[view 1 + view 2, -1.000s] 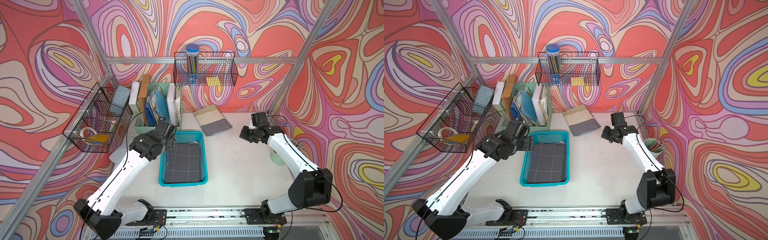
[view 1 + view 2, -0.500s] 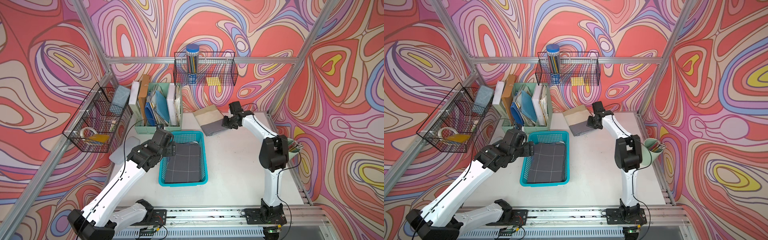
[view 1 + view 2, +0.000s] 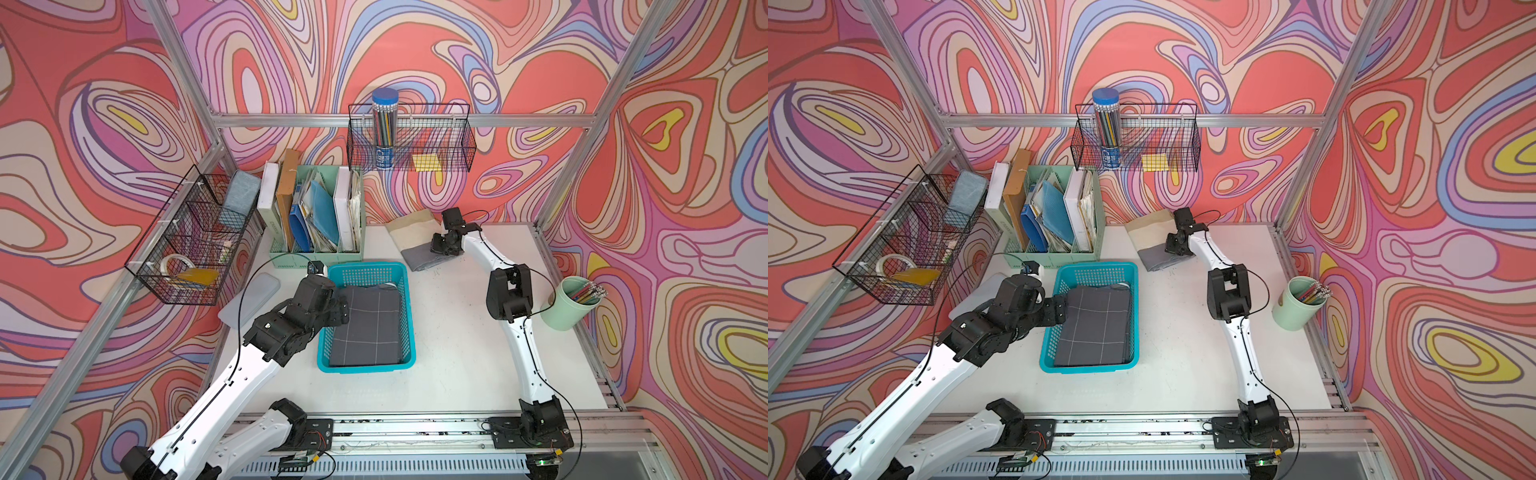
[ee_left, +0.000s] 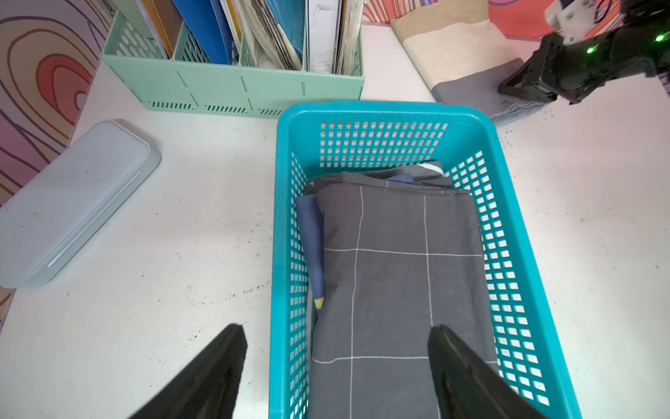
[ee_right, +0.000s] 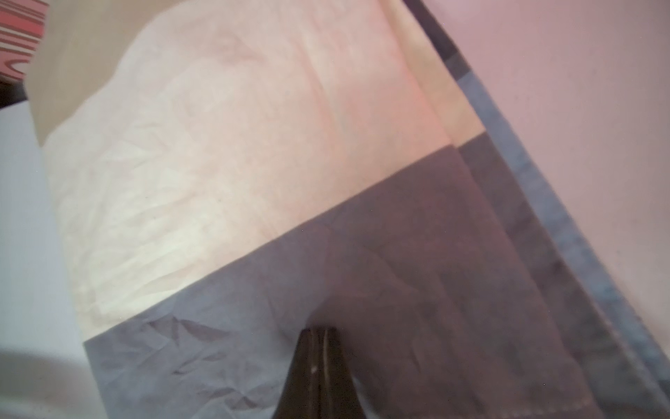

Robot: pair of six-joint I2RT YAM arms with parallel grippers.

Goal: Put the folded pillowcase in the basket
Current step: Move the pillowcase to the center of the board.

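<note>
Right wrist view shows your right gripper [image 5: 318, 332] pressed together on the folded pillowcase [image 5: 235, 163], maybe to pinch it. Your left gripper [image 4: 335, 328] hangs apart over the basket [image 4: 384, 109], perhaps to steady it.

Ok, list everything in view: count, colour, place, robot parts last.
basket: one, turquoise, table middle
checked cloth: one, dark grey, inside basket
pillowcase: one, beige and grey, table back
file organiser: one, mint green, back left
wire baskets: two, black, on left and back walls
pencil tube: one, blue-capped, back wire basket
cup: one, mint, table right, holding pencils
flat case: one, pale blue, left of basket
left fingers: two, black, open, at basket's left rim
right fingers: two, black, shut, tips at pillowcase's grey end
</note>
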